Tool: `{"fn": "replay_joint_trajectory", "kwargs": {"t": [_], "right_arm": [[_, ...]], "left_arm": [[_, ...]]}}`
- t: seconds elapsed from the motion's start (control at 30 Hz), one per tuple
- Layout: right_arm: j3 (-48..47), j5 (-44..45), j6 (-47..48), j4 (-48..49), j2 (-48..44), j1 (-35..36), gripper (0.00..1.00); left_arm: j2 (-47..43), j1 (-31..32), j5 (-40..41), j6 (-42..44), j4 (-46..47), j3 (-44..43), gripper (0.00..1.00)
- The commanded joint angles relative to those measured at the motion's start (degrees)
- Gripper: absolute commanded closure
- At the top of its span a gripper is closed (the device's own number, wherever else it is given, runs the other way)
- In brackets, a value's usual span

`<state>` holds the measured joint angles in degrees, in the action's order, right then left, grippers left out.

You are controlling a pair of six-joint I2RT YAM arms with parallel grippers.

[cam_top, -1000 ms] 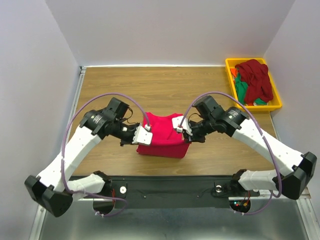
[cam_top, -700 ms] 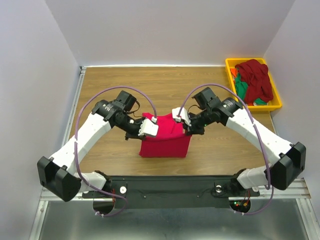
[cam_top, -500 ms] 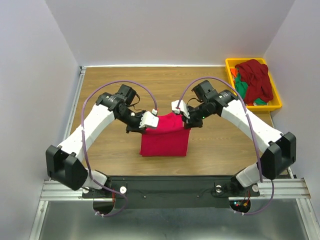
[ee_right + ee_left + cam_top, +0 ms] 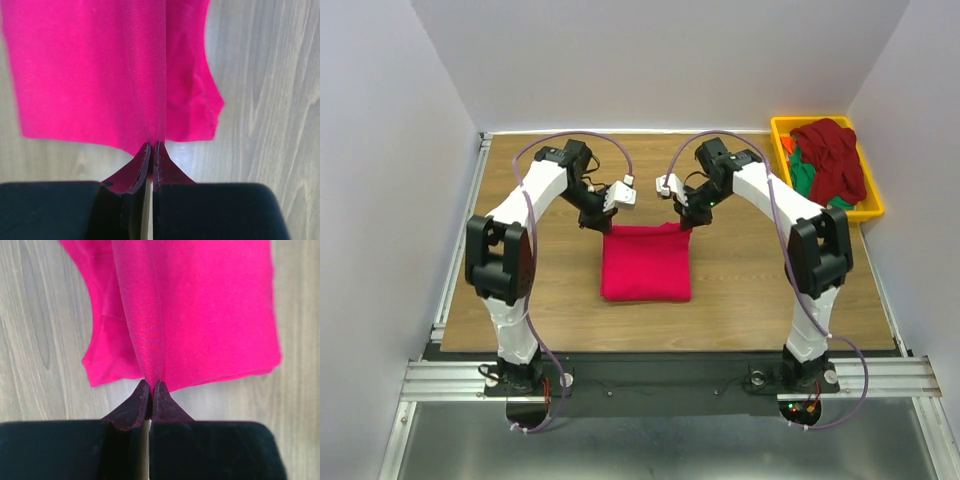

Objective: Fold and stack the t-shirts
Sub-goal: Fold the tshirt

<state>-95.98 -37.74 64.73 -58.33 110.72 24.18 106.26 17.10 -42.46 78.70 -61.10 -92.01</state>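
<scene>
Your bright crimson-pink t-shirt [image 4: 646, 264] of soft cloth lies folded into a neat rectangle on the middle of the brown wood-grain table [image 4: 540, 290], between the two arms and nearer their bases than the far wall. Its far edge is the part being handled: each far corner is lifted slightly into a taut ridge.

In the left wrist view, the left gripper [image 4: 151, 385] has its dark fingertips pressed together on the crimson-pink t-shirt [image 4: 210, 305], with a narrow pleat of cloth running away from the pinch. The right wrist view shows the same: the right gripper [image 4: 151, 145] is pinched tight on a pleat of the crimson-pink t-shirt [image 4: 85, 70]. From above, you can see the left gripper [image 4: 607, 227] at the far left corner and the right gripper [image 4: 682, 223] at the far right corner, both arms reaching inward.

Well apart, at the far right corner of the table, stands the yellow plastic tray [image 4: 873, 190]. A dark maroon t-shirt [image 4: 832, 150] is heaped on top in it, with green cloth [image 4: 803, 178] beneath and what looks like a scrap of orange cloth [image 4: 786, 143] at its left edge, too small for you to be sure.
</scene>
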Motion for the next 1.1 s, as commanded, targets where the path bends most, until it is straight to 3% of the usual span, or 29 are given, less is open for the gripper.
{"fn": "replay_joint_trajectory", "kwargs": {"t": [0.0,0.03,0.07,0.13,0.17,0.2,0.23,0.3,0.4,0.53,0.7,0.8,1.07], "right_arm": [[-6.8,1.0,1.7,-1.0,5.8,-1.9,0.93],[-8.0,1.1,0.8,-0.5,7.1,-1.9,0.87],[-8.9,1.3,-1.1,0.0,7.9,-2.2,0.74],[-9.9,2.2,-2.8,2.2,8.9,-2.5,0.58],[-9.4,2.8,-5.0,3.6,8.6,-2.9,0.54],[-8.9,4.1,-5.9,4.9,8.2,-3.3,0.50],[-8.1,4.6,-6.8,5.9,7.2,-3.5,0.47],[-8.4,5.4,-9.5,8.1,6.5,-4.6,0.43],[-9.3,5.3,-14.0,8.1,5.0,-5.3,0.46],[-5.5,-1.4,-21.1,8.6,1.3,-5.2,0.49],[-4.3,-5.1,-34.9,11.5,4.1,-5.2,0.49],[-4.6,-5.9,-40.2,14.7,5.6,-5.1,0.49],[-16.2,-7.4,-49.3,18.1,17.3,-5.2,0.57]], "left_arm": [[5.1,-2.1,-0.8,0.0,-2.9,-6.9,0.88],[6.5,-2.5,-0.8,0.0,-2.9,-7.7,0.83],[8.9,-2.9,-0.3,-1.0,-2.4,-8.7,0.77],[11.9,-3.6,-0.2,-3.8,-1.4,-12.8,0.58],[12.7,-3.8,-1.3,-4.3,-1.8,-14.3,0.50],[13.3,-4.0,-1.6,-6.7,-1.5,-15.6,0.32],[13.5,-4.2,-1.8,-8.8,-0.4,-17.2,0.27],[13.0,-5.0,-2.5,-9.9,0.4,-17.6,0.27],[10.1,-6.5,-3.0,-14.3,3.4,-13.8,0.29],[5.6,-6.6,-4.1,-15.8,3.6,-7.8,0.35],[1.5,-6.7,-3.9,-27.0,14.3,4.4,0.35],[1.2,-6.3,-3.9,-29.9,19.3,5.3,0.34],[4.2,-0.9,-1.2,-25.3,22.5,2.3,0.34]]}}
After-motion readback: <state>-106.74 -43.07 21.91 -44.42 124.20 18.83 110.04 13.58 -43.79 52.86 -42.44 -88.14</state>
